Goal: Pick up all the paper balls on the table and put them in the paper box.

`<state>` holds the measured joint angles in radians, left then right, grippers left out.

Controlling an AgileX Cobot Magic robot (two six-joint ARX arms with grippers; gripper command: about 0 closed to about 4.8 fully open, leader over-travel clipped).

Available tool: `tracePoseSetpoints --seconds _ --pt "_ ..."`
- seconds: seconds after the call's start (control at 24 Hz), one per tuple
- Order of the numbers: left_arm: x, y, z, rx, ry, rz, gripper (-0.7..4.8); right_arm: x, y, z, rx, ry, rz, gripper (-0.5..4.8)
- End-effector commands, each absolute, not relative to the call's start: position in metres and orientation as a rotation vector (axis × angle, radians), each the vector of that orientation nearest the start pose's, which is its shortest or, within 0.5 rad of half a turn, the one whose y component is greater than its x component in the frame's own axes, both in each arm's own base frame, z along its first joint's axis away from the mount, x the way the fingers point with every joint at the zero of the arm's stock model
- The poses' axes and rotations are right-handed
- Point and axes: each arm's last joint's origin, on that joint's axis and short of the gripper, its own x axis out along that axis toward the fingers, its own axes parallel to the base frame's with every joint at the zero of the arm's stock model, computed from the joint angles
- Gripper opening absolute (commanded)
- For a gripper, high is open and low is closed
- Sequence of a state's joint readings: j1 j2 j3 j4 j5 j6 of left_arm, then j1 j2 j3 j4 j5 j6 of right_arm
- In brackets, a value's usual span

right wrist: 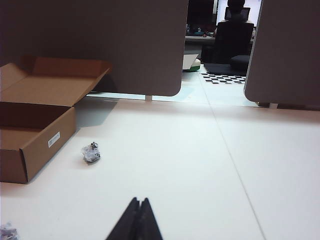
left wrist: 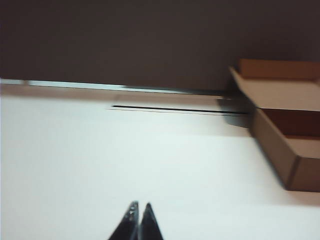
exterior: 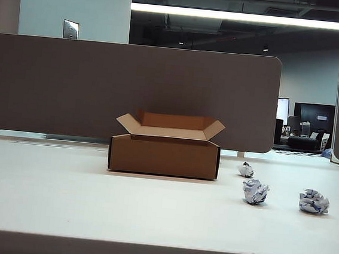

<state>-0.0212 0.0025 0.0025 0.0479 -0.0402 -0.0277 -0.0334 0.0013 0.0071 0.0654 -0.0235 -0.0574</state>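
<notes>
Paper balls, three of them (exterior: 246,169) (exterior: 255,191) (exterior: 314,202), lie on your table (exterior: 61,194) toward its right edge, beside the open paper box (exterior: 164,155) near the far edge. Your left gripper (left wrist: 138,210) and right gripper (right wrist: 139,206) hover over the tabletop, fingertips pressed together, holding nothing.

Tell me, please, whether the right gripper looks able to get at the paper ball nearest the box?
Probably yes: bare table lies between the shut right gripper and that paper ball, which sits apart from the paper box.
</notes>
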Motion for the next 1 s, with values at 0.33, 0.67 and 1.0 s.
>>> tracePoseSetpoints --seconds 0.33,0.67,1.0 --pt "0.097 -0.002 0.172 -0.039 -0.065 -0.023 0.09 0.097 -0.003 0.173 -0.056 -0.089 -0.014 -0.01" --pt "0.075 -0.004 0.248 -0.033 -0.186 -0.106 0.07 0.077 -0.005 0.243 0.067 -0.374 -0.128 -0.03" --pt "0.103 -0.01 0.319 0.013 -0.102 -0.283 -0.06 0.084 -0.006 0.349 -0.067 -0.226 -0.151 -0.03"
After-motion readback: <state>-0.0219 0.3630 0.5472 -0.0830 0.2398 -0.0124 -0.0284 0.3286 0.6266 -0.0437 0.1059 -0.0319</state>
